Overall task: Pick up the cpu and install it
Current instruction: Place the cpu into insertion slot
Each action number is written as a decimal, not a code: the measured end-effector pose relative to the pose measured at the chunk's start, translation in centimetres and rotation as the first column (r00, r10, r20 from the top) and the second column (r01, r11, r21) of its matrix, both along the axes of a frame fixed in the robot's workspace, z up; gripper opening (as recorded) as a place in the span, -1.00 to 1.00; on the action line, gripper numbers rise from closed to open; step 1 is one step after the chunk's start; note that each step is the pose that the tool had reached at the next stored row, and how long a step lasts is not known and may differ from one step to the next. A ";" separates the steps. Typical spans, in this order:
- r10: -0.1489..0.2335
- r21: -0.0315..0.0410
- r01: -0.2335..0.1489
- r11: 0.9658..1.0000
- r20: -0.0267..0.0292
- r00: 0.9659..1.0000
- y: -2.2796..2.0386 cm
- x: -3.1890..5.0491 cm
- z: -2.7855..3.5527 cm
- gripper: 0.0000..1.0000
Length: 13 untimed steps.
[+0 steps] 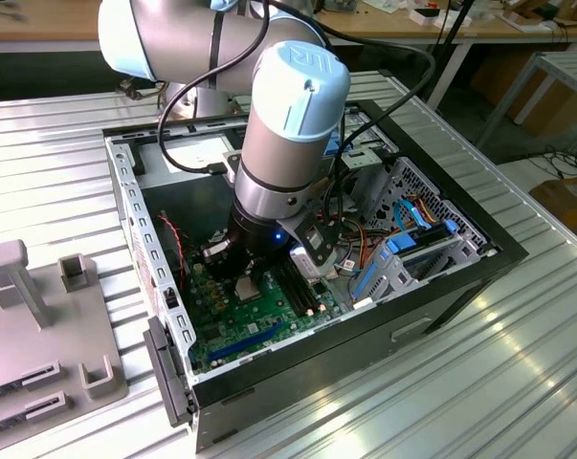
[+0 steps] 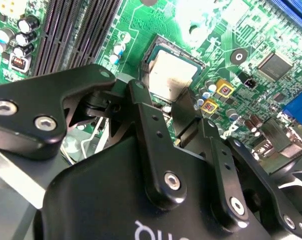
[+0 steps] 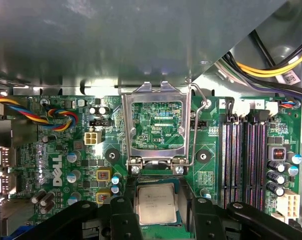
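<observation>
The robot arm (image 1: 288,124) is lowered into an open desktop computer case (image 1: 441,282) that is laid on its side on a ribbed metal table (image 1: 479,392). In the first wrist view the gripper (image 3: 163,212) is seen just above the green motherboard (image 3: 55,150), with its black fingers (image 3: 124,220) closed on either side of the cpu (image 3: 157,202). The cpu is laid flat within the socket (image 2: 149,55). It is pinched between the fingers. The metal load plate (image 3: 126,125) is swung open just beside the socket. Memory slots (image 3: 246,160) are lined up nearby.
</observation>
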<state>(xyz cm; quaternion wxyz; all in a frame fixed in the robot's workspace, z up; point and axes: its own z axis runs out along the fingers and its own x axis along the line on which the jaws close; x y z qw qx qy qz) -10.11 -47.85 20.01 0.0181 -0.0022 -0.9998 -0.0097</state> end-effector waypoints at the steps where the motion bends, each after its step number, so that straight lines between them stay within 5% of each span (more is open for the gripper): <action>1: 0.000 0.000 0.000 1.000 0.000 1.000 0.00 0.00 0.00 -0.13; 13: -0.011 0.007 0.011 1.000 0.000 1.000 -0.33 0.23 0.02 -0.13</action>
